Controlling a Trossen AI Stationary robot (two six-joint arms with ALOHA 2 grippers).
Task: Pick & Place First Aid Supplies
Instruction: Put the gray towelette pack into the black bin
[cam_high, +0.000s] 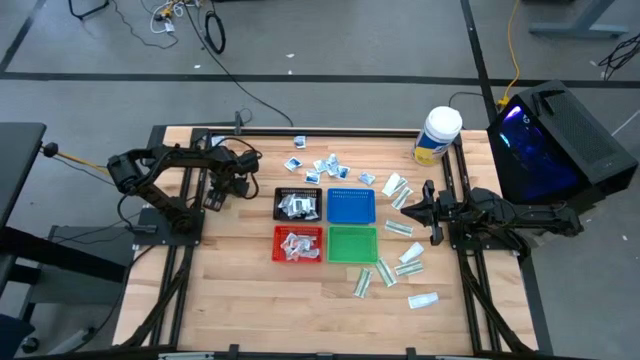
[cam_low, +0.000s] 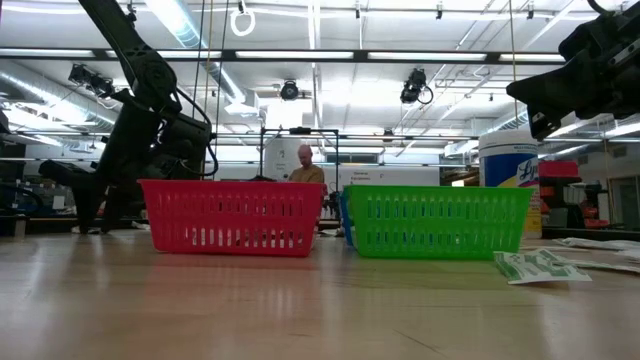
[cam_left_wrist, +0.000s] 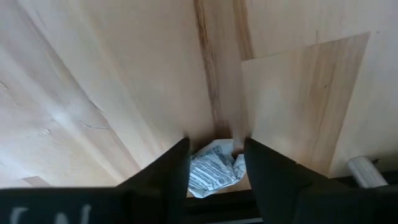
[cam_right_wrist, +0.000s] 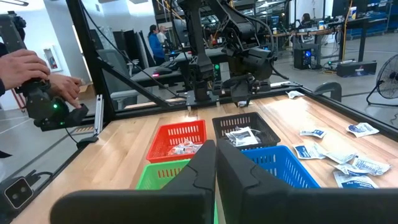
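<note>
Broadly, the wooden table (cam_high: 240, 300) carries four mesh trays at its middle: black tray (cam_high: 299, 204) and blue tray (cam_high: 351, 205) toward the far edge, red tray (cam_high: 298, 244) and green tray (cam_high: 351, 244) toward the near edge, with a white jar (cam_high: 437, 135) near the far right corner. The left gripper (cam_high: 214, 197) sits low over bare wood near the left edge, beside the black tray, its fingers (cam_left_wrist: 165, 180) part-way in and bracketing a crumpled white packet (cam_left_wrist: 214, 169); whether they are pressing it I cannot tell. The right gripper (cam_high: 408, 212) waits near the right edge, fingers together and empty. More squarish packets (cam_high: 330, 168) lie scattered along the far edge behind the trays, and narrow green-and-white packets (cam_high: 400, 228) lie between the trays and the right edge; some already fill the black and red trays. These packets look featherlight, thin, soft and crinkly, likely slick on wood; pinching across the puffed middle seems safer than an edge.
</note>
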